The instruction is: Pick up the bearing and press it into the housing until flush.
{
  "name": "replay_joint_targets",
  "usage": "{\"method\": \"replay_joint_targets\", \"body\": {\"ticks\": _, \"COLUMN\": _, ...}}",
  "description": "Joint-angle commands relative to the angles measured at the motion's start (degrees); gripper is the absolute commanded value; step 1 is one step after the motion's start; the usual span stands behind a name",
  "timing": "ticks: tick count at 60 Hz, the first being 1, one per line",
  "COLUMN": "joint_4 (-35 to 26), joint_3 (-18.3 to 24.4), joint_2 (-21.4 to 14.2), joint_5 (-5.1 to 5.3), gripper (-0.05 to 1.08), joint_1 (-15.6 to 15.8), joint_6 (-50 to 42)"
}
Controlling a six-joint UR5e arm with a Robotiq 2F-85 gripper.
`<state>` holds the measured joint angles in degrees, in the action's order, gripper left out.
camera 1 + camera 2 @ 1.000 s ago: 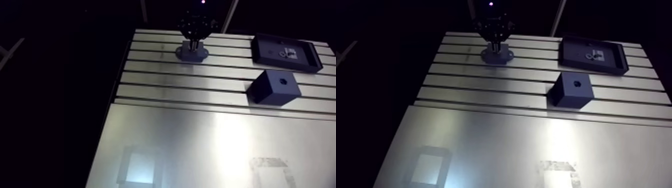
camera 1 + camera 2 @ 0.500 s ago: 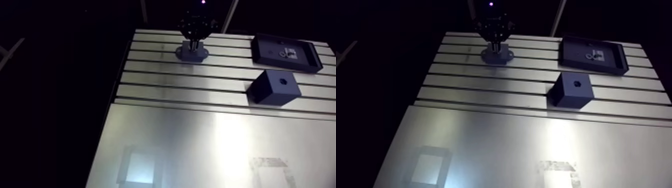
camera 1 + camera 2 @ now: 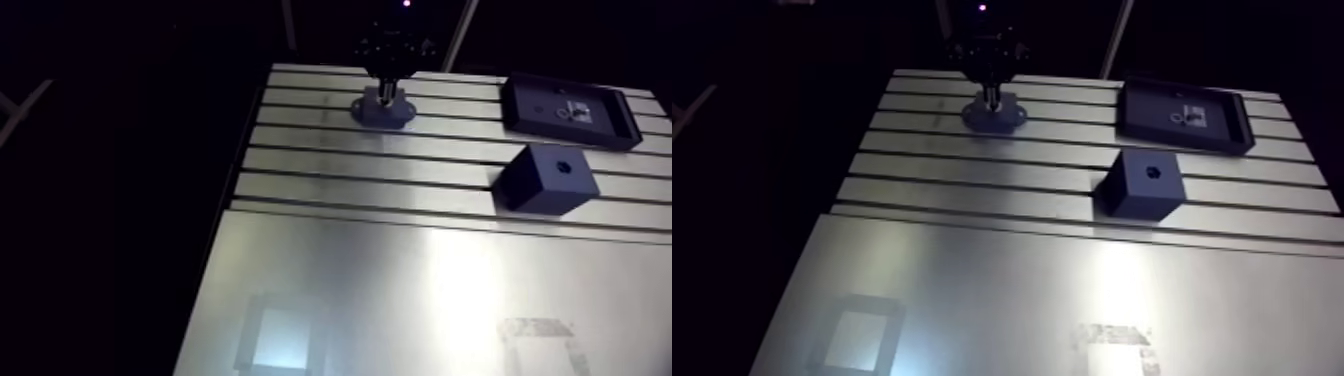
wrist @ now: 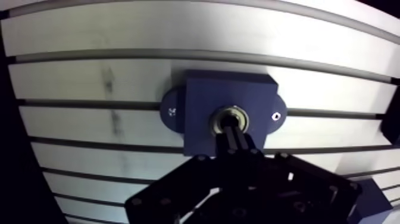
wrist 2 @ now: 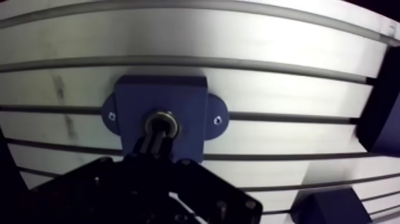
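Gripper [image 4: 230, 132], fingers pressed together, tips on bearing [image 4: 228, 109] in housing [image 4: 199, 95] near far edge of table [image 4: 89, 36]. Press wants straight-down, centred push till flush.

No writing can be read for certain: a small pale mark [image 4: 171, 111] on the housing [image 4: 199, 95], on the flange beside its bore, is too small to make out, and a faint patch [image 3: 1112, 340] on the surface [image 3: 972, 270], well apart from the housing, is blurred.
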<state>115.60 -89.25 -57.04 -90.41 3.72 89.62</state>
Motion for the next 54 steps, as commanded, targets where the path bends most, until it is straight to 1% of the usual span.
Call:
{"method": "replay_joint_targets", "body": {"ticks": 1, "joint_4": -0.57, "joint_3": 0.52, "joint_2": -3.56, "joint_5": -0.07, "gripper": 1.08, "joint_1": -0.11, "joint_6": 0.07}}
{"method": "replay_joint_targets", "body": {"ticks": 7, "joint_4": -0.9, "joint_3": 0.36, "joint_2": -5.44, "joint_5": -0.16, "gripper": 1.05, "joint_1": -0.2, "joint_6": 0.06}}
{"method": "replay_joint_targets", "body": {"ticks": 8, "joint_4": -1.16, "joint_3": 0.28, "joint_2": -6.15, "joint_5": -0.16, "gripper": 1.02, "joint_1": -0.35, "joint_6": 0.07}}
{"method": "replay_joint_targets", "body": {"ticks": 9, "joint_4": -1.16, "joint_3": 0.28, "joint_2": -6.15, "joint_5": -0.16, "gripper": 1.02, "joint_1": -0.35, "joint_6": 0.07}}
{"method": "replay_joint_targets", "body": {"ticks": 10, "joint_4": -1.72, "joint_3": 0.19, "joint_2": -6.93, "joint_5": -0.16, "gripper": 0.95, "joint_1": -0.45, "joint_6": 0.07}}
{"method": "replay_joint_targets", "body": {"ticks": 11, "joint_4": -1.72, "joint_3": 0.19, "joint_2": -6.93, "joint_5": -0.16, "gripper": 0.95, "joint_1": -0.45, "joint_6": 0.07}}
{"method": "replay_joint_targets", "body": {"ticks": 12, "joint_4": -2.48, "joint_3": 0.25, "joint_2": -7.57, "joint_5": -0.16, "gripper": 0.76, "joint_1": -0.54, "joint_6": 0.07}}
{"method": "replay_joint_targets", "body": {"ticks": 13, "joint_4": -3.71, "joint_3": 0.56, "joint_2": -8.04, "joint_5": -0.16, "gripper": 0.47, "joint_1": -0.55, "joint_6": 0.07}}
{"method": "replay_joint_targets", "body": {"ticks": 15, "joint_4": -3.71, "joint_3": 0.56, "joint_2": -8.04, "joint_5": -0.16, "gripper": 0.47, "joint_1": -0.55, "joint_6": 0.07}}
{"method": "replay_joint_targets", "body": {"ticks": 16, "joint_4": -5.54, "joint_3": 0.83, "joint_2": -8.34, "joint_5": -0.23, "gripper": 0.18, "joint_1": -0.55, "joint_6": 0.15}}
{"method": "replay_joint_targets", "body": {"ticks": 17, "joint_4": -5.54, "joint_3": 0.83, "joint_2": -8.34, "joint_5": -0.23, "gripper": 0.18, "joint_1": -0.55, "joint_6": 0.15}}
{"method": "replay_joint_targets", "body": {"ticks": 18, "joint_4": -7.53, "joint_3": 1.32, "joint_2": -8.75, "joint_5": -0.24, "gripper": 0.02, "joint_1": -0.63, "joint_6": 0.31}}
{"method": "replay_joint_targets", "body": {"ticks": 19, "joint_4": -7.53, "joint_3": 1.32, "joint_2": -8.75, "joint_5": -0.24, "gripper": 0.02, "joint_1": -0.63, "joint_6": 0.31}}
{"method": "replay_joint_targets", "body": {"ticks": 22, "joint_4": -12.48, "joint_3": 2.07, "joint_2": -11.02, "joint_5": -0.33, "gripper": 0.0, "joint_1": -0.87, "joint_6": 1.17}}
{"method": "replay_joint_targets", "body": {"ticks": 24, "joint_4": -12.48, "joint_3": 2.07, "joint_2": -11.02, "joint_5": -0.33, "gripper": 0.0, "joint_1": -0.87, "joint_6": 1.17}}
{"method": "replay_joint_targets", "body": {"ticks": 26, "joint_4": -15.43, "joint_3": 2.34, "joint_2": -13.28, "joint_5": -0.41, "gripper": 0.0, "joint_1": -1.77, "joint_6": 1.46}}
{"method": "replay_joint_targets", "body": {"ticks": 27, "joint_4": -15.43, "joint_3": 2.34, "joint_2": -13.28, "joint_5": -0.41, "gripper": 0.0, "joint_1": -1.77, "joint_6": 1.46}}
{"method": "replay_joint_targets", "body": {"ticks": 28, "joint_4": -17.24, "joint_3": 2.59, "joint_2": -14.43, "joint_5": -0.57, "gripper": 0.0, "joint_1": -2.3, "joint_6": 1.62}}
{"method": "replay_joint_targets", "body": {"ticks": 29, "joint_4": -17.24, "joint_3": 2.59, "joint_2": -14.43, "joint_5": -0.57, "gripper": 0.0, "joint_1": -2.3, "joint_6": 1.62}}
{"method": "replay_joint_targets", "body": {"ticks": 30, "joint_4": -19.08, "joint_3": 2.93, "joint_2": -15.57, "joint_5": -0.96, "gripper": 0.0, "joint_1": -2.91, "joint_6": 1.95}}
{"method": "replay_joint_targets", "body": {"ticks": 31, "joint_4": -19.08, "joint_3": 2.93, "joint_2": -15.57, "joint_5": -0.96, "gripper": 0.0, "joint_1": -2.91, "joint_6": 1.95}}
{"method": "replay_joint_targets", "body": {"ticks": 32, "joint_4": -20.77, "joint_3": 3.28, "joint_2": -16.64, "joint_5": -1.55, "gripper": 0.0, "joint_1": -3.52, "joint_6": 2.52}}
{"method": "replay_joint_targets", "body": {"ticks": 33, "joint_4": -20.77, "joint_3": 3.28, "joint_2": -16.64, "joint_5": -1.55, "gripper": 0.0, "joint_1": -3.52, "joint_6": 2.52}}
{"method": "replay_joint_targets", "body": {"ticks": 34, "joint_4": -22.22, "joint_3": 3.48, "joint_2": -17.77, "joint_5": -2.16, "gripper": 0.0, "joint_1": -3.99, "joint_6": 3.35}}
{"method": "replay_joint_targets", "body": {"ticks": 35, "joint_4": -22.22, "joint_3": 3.48, "joint_2": -17.77, "joint_5": -2.16, "gripper": 0.0, "joint_1": -3.99, "joint_6": 3.35}}
{"method": "replay_joint_targets", "body": {"ticks": 36, "joint_4": -23.34, "joint_3": 3.58, "joint_2": -18.69, "joint_5": -2.7, "gripper": 0.0, "joint_1": -4.35, "joint_6": 4.22}}
{"method": "replay_joint_targets", "body": {"ticks": 37, "joint_4": -23.34, "joint_3": 3.58, "joint_2": -18.69, "joint_5": -2.7, "gripper": 0.0, "joint_1": -4.35, "joint_6": 4.22}}
{"method": "replay_joint_targets", "body": {"ticks": 38, "joint_4": -24.32, "joint_3": 3.82, "joint_2": -19.5, "joint_5": -3.08, "gripper": 0.0, "joint_1": -4.63, "joint_6": 5.18}}
{"method": "replay_joint_targets", "body": {"ticks": 40, "joint_4": -25.07, "joint_3": 4.08, "joint_2": -20.14, "joint_5": -3.28, "gripper": 0.0, "joint_1": -4.82, "joint_6": 5.92}}
{"method": "replay_joint_targets", "body": {"ticks": 45, "joint_4": -26.87, "joint_3": 4.29, "joint_2": -21.45, "joint_5": -3.39, "gripper": 0.0, "joint_1": -5.25, "joint_6": 6.86}}
{"method": "replay_joint_targets", "body": {"ticks": 47, "joint_4": -28.42, "joint_3": 4.32, "joint_2": -23.12, "joint_5": -3.81, "gripper": 0.0, "joint_1": -6.25, "joint_6": 7.16}}
{"method": "replay_joint_targets", "body": {"ticks": 48, "joint_4": -28.42, "joint_3": 4.32, "joint_2": -23.12, "joint_5": -3.81, "gripper": 0.0, "joint_1": -6.25, "joint_6": 7.16}}
{"method": "replay_joint_targets", "body": {"ticks": 49, "joint_4": -28.82, "joint_3": 4.31, "joint_2": -23.67, "joint_5": -4.07, "gripper": 0.0, "joint_1": -6.86, "joint_6": 7.26}}
{"method": "replay_joint_targets", "body": {"ticks": 54, "joint_4": -28.98, "joint_3": 4.3, "joint_2": -25.17, "joint_5": -4.28, "gripper": 0.0, "joint_1": -8.07, "joint_6": 7.44}}
